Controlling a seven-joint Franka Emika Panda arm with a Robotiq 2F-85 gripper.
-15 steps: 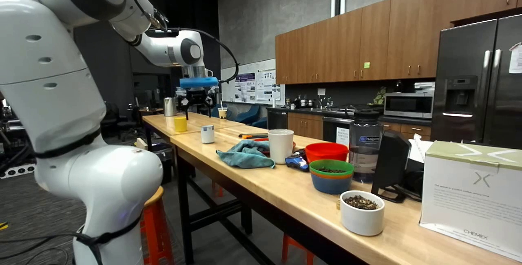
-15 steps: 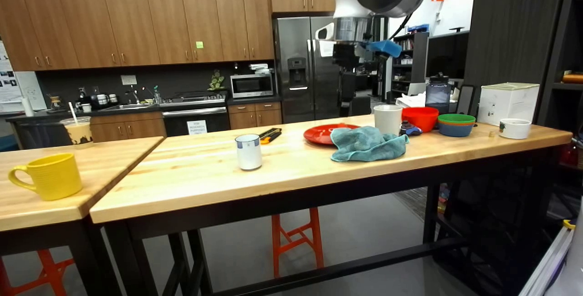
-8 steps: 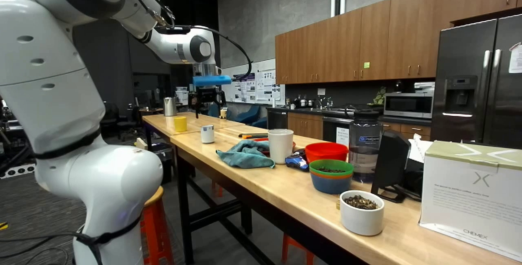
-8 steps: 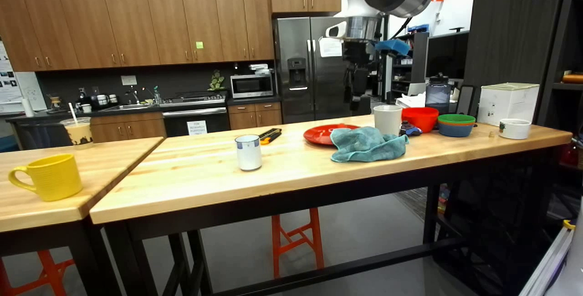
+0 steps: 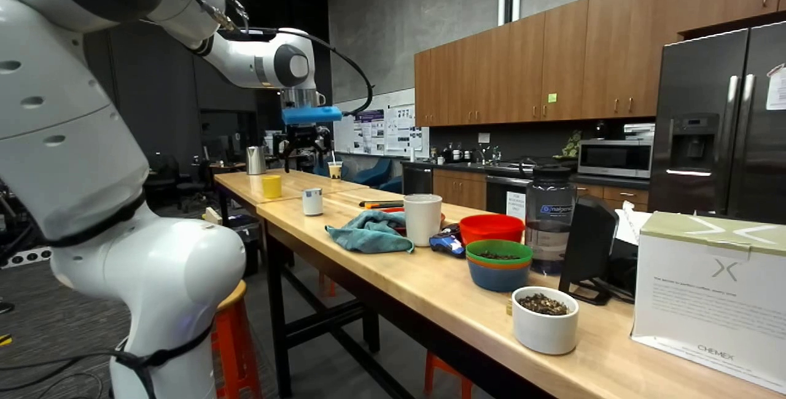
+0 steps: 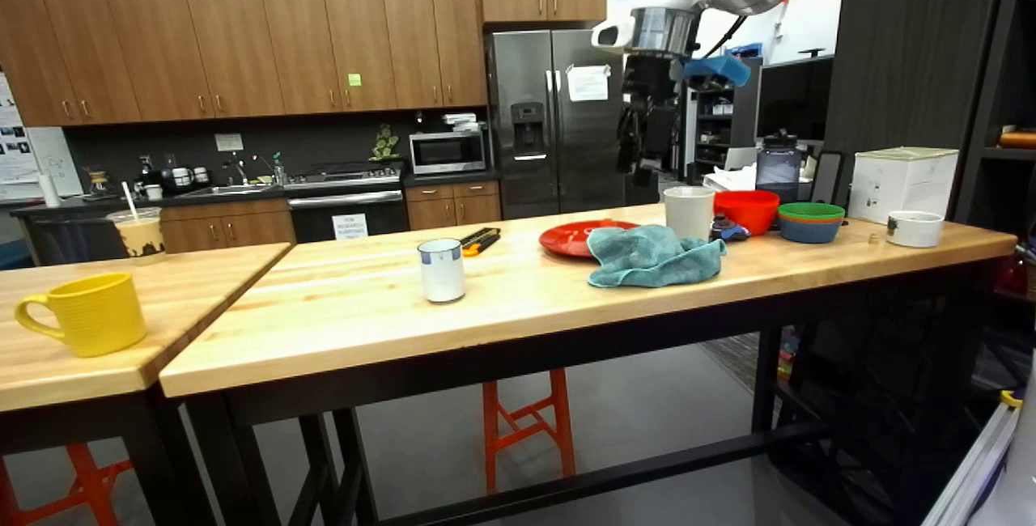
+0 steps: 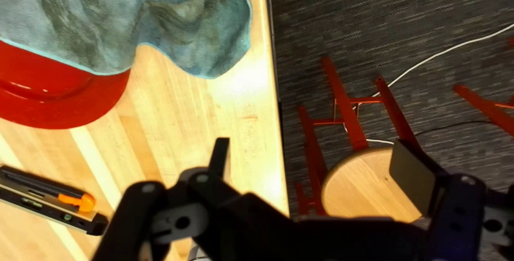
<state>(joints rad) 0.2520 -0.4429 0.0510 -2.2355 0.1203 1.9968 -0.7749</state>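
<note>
"What sort of place is this?"
"A kitchen, seemingly a research lab's."
"Shown how?"
"The tall dark-steel double-door refrigerator (image 6: pixel 566 146); beside it, a silver boxy microwave (image 6: pixel 447 154); farther from it, a black-and-steel oven (image 6: pixel 312 222) bearing a white paper sign (image 6: pixel 350 226): 'for research purposes'."

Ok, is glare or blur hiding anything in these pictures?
Wrist view: glare whitens the tabletop near its edge, small highlights mark the red plate, the tool looks soft; both exterior views: the tool is dark, its details hard to read.
</note>
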